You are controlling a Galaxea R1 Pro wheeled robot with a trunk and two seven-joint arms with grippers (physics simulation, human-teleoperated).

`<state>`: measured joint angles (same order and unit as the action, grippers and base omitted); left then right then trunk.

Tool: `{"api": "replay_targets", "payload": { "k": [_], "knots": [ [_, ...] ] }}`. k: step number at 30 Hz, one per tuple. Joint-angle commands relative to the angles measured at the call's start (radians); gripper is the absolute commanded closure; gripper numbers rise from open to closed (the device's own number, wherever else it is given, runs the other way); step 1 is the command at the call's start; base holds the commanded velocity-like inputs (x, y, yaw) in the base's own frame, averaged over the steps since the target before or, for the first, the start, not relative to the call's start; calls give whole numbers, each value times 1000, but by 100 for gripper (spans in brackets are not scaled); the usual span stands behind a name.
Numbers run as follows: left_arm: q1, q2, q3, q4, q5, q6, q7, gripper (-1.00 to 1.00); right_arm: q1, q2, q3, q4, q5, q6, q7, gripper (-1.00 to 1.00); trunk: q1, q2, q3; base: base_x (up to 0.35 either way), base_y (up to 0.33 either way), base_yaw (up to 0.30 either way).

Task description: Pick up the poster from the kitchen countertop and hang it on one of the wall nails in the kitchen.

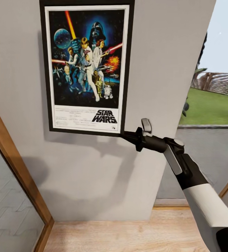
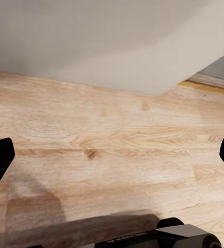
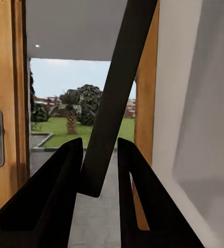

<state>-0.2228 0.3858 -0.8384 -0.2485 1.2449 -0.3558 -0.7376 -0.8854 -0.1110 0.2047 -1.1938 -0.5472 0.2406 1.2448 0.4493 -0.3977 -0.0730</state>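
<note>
Right claw (image 1: 122,134), fingers (image 3: 55,201) nearly closed on the poster's (image 1: 87,63) lower corner, poster tilted, its lower end away from the grey wall (image 1: 163,70).

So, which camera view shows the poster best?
The head view: the poster appears whole against the grey wall, its lower corner held by the right gripper. The right wrist view shows its dark frame edge between the fingers. The left wrist view looks at the wooden floor.
</note>
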Motion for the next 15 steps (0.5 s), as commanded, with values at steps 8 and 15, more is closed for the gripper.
{"api": "replay_targets", "payload": {
  "k": [8, 15],
  "knots": [
    [-1, 1, -8, 0, 8, -5, -5, -100, -1, 6, 2, 0, -9, 11, 1, 100, 1, -2, -2, 90, 61, 0],
    [-1, 1, -8, 0, 8, -5, -5, -100, -1, 7, 2, 0, -8, 11, 1, 100, 1, -2, -2, 40, 30, 0]
  ]
}}
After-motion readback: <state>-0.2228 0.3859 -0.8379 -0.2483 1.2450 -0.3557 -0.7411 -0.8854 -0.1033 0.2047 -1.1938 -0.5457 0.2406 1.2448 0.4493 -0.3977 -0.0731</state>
